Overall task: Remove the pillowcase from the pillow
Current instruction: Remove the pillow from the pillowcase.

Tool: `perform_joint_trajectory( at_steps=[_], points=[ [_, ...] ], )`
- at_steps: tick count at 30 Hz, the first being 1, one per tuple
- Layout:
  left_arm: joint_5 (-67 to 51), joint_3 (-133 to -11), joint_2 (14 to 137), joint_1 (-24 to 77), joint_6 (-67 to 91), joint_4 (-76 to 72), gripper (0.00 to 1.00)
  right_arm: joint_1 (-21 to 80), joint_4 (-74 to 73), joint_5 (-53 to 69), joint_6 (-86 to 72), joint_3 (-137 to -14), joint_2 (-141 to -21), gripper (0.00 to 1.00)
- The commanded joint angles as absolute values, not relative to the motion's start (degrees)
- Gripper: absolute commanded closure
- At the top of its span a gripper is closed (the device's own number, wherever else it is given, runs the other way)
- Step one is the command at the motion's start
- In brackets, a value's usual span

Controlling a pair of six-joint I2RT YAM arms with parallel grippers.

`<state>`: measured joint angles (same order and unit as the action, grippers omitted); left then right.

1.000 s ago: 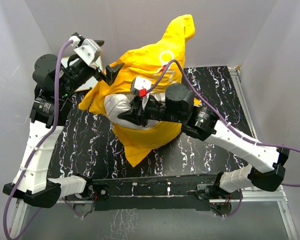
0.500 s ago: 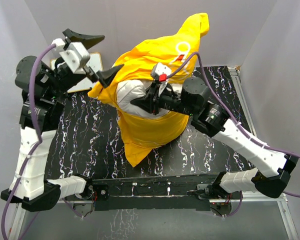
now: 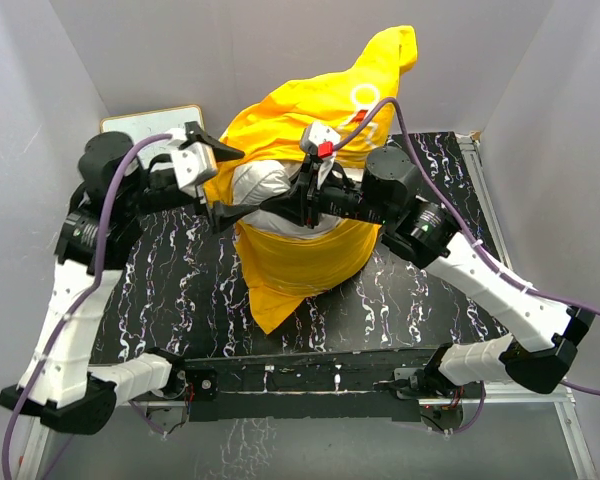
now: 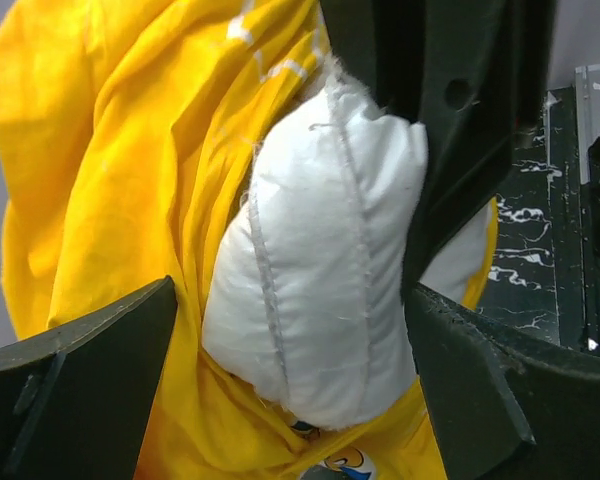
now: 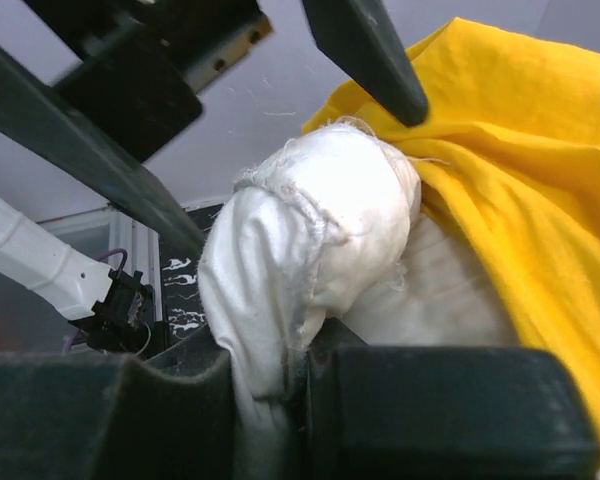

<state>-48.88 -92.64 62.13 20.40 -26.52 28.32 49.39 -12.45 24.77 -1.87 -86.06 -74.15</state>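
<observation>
The yellow pillowcase hangs bunched round the white pillow, held up off the black marbled table. My right gripper is shut on the pillow's bare white corner, with the cloth pinched between its pads. My left gripper stands open to the left, its two fingers either side of that white corner without closing on it. In the left wrist view the pillowcase folds back behind the corner. In the right wrist view yellow fabric lies to the right.
A white-faced board leans at the back left by the wall. Grey walls close in on the left, back and right. A metal rail runs along the table's right edge.
My left gripper has swung down and in from its raised spot at the left, and its open jaws now straddle the white corner. The right gripper lifted the pillow up and right, then held.
</observation>
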Motion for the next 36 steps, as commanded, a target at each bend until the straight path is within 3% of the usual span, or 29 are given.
perform_joint_trajectory(
  at_steps=[1, 6, 10, 12, 13, 14, 15, 19, 27, 36],
  points=[
    [-53.6, -92.7, 64.9, 20.3, -26.1, 26.8, 0.07, 49.2, -14.5, 29.3, -3.3, -90.4, -75.5, 0.92],
    [-56.2, -92.8, 67.0, 20.3, -31.0, 34.6, 0.16, 49.2, -16.6, 32.6, -3.8, -93.7, -77.2, 0.88],
    [-55.5, -89.3, 66.2, 22.1, -29.3, 33.2, 0.36, 49.2, -19.9, 33.7, -3.7, -98.4, -79.3, 0.76],
    [-53.3, -87.2, 65.6, 24.7, -28.4, 31.1, 0.55, 49.2, -22.3, 32.6, -2.6, -101.6, -80.1, 0.62],
    [-51.6, -86.4, 65.3, 26.0, -28.5, 30.2, 0.80, 49.1, -23.6, 30.8, -1.7, -103.6, -80.3, 0.56],
    [-49.7, -85.7, 64.9, 27.5, -28.3, 29.1, 0.94, 49.0, -24.6, 28.9, -1.0, -105.9, -80.2, 0.50],
    [-48.3, -85.0, 64.4, 28.9, -28.3, 28.1, 1.00, 48.8, -24.9, 26.9, -0.2, -107.4, -80.0, 0.44],
    [-46.1, -83.9, 63.5, 30.6, -30.1, 27.3, 1.00, 48.1, -26.9, 19.6, 3.1, -115.1, -79.8, 0.30],
    [-44.9, -84.3, 63.3, 31.3, -31.8, 28.8, 1.00, 48.0, -34.6, 13.4, 11.1, -118.8, -80.7, 0.21],
    [-44.1, -84.5, 62.5, 31.6, -34.2, 28.9, 1.00, 48.0, -45.2, 3.8, 18.7, -116.7, -82.4, 0.22]
  ],
)
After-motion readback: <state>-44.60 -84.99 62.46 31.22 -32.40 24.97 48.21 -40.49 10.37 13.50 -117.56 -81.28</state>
